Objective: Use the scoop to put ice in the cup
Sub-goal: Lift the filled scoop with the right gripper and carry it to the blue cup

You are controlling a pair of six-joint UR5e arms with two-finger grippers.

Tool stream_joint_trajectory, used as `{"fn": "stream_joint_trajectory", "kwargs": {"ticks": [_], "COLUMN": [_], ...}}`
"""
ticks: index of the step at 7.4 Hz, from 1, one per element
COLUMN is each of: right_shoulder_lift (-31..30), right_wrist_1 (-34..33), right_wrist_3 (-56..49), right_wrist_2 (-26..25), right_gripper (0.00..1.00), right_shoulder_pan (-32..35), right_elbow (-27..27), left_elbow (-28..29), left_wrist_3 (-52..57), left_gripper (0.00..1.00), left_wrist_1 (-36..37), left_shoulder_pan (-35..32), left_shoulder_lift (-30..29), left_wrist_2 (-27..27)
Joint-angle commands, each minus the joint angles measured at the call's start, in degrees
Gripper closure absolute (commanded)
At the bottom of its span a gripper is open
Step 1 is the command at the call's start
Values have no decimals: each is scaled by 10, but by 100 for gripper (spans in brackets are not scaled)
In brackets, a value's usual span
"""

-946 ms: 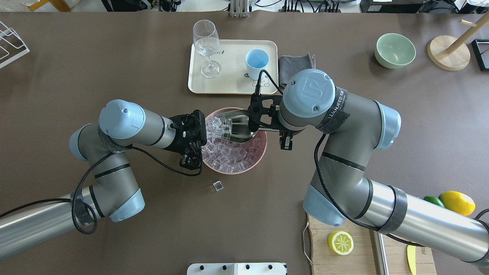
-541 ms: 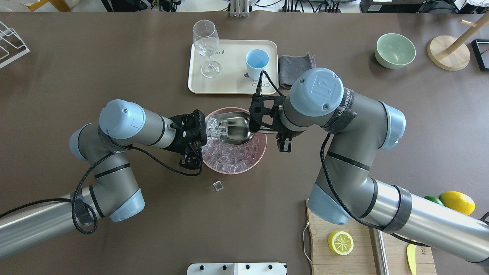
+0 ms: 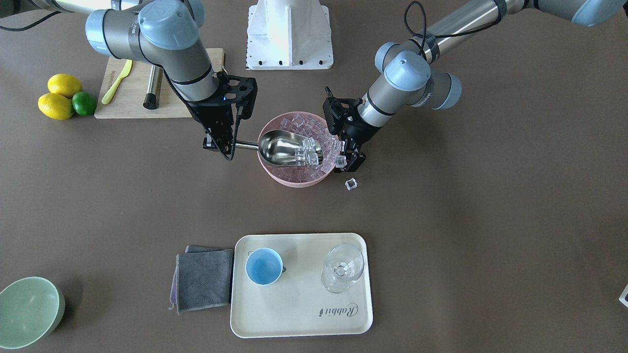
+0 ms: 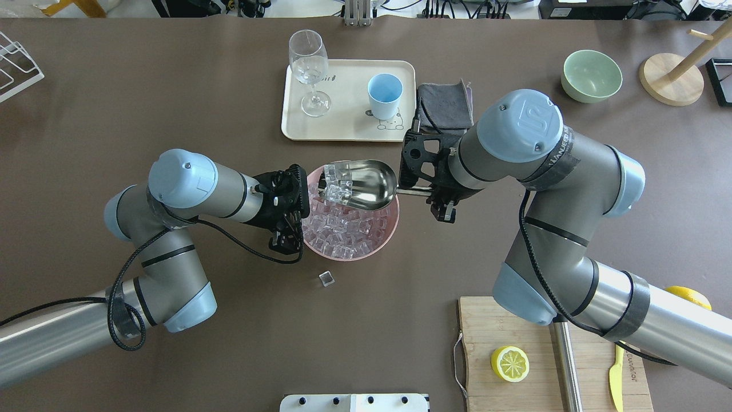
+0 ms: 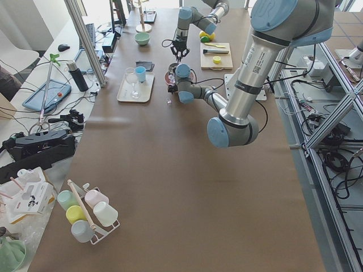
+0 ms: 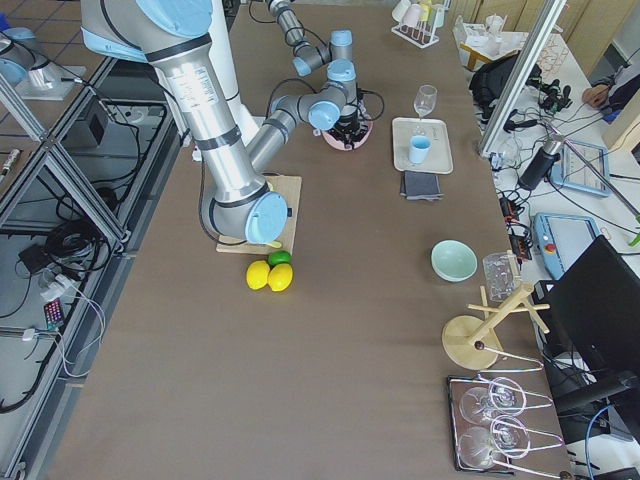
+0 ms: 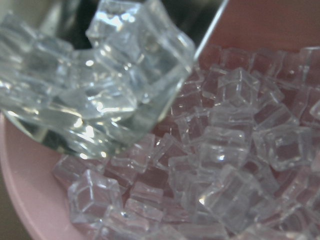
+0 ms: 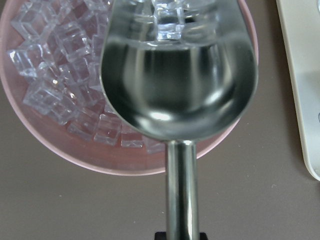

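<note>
A pink bowl (image 4: 390, 224) full of ice (image 4: 343, 230) stands mid-table. My right gripper (image 4: 424, 193) is shut on the thin rod handle of the steel scoop (image 4: 369, 184). It holds the scoop level just above the bowl's far side. Several ice cubes (image 4: 336, 178) lie at the scoop's open end, also in the right wrist view (image 8: 169, 20). My left gripper (image 4: 287, 243) sits at the bowl's left rim, wide open. The light-blue cup (image 4: 384, 91) stands empty on the cream tray (image 4: 349, 111) beyond the bowl.
A stemmed glass (image 4: 309, 66) shares the tray. One loose ice cube (image 4: 326, 278) lies on the table before the bowl. A grey cloth (image 4: 446, 106) lies right of the tray, under my right wrist. A green bowl (image 4: 592, 75) is far right; a cutting board (image 4: 514, 332) near right.
My right arm drew the scoop slightly up and to the right, with several cubes in it. The left arm and the bowl have not moved.
</note>
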Motion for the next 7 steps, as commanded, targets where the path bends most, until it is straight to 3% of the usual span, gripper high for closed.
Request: {"fn": "stream_joint_trajectory", "kwargs": {"ticks": [1,4,7], "right_shoulder_lift": [-30,-48,-36], "right_wrist_1": [50,44,-55], "right_wrist_3": [31,140,192], "right_wrist_2": [46,84,83], "right_gripper": [100,100,100], "right_shoulder_pan": [33,95,127], "right_elbow": [2,32,56], "left_elbow": [0,-4,-3], "left_wrist_3": [0,1,3], "left_gripper": [1,1,1], "left_wrist_1": [0,1,1], "left_shoulder_pan": [0,-13,-18], "left_shoulder_lift": [0,6,8], "left_wrist_2": [0,-16,-21]}}
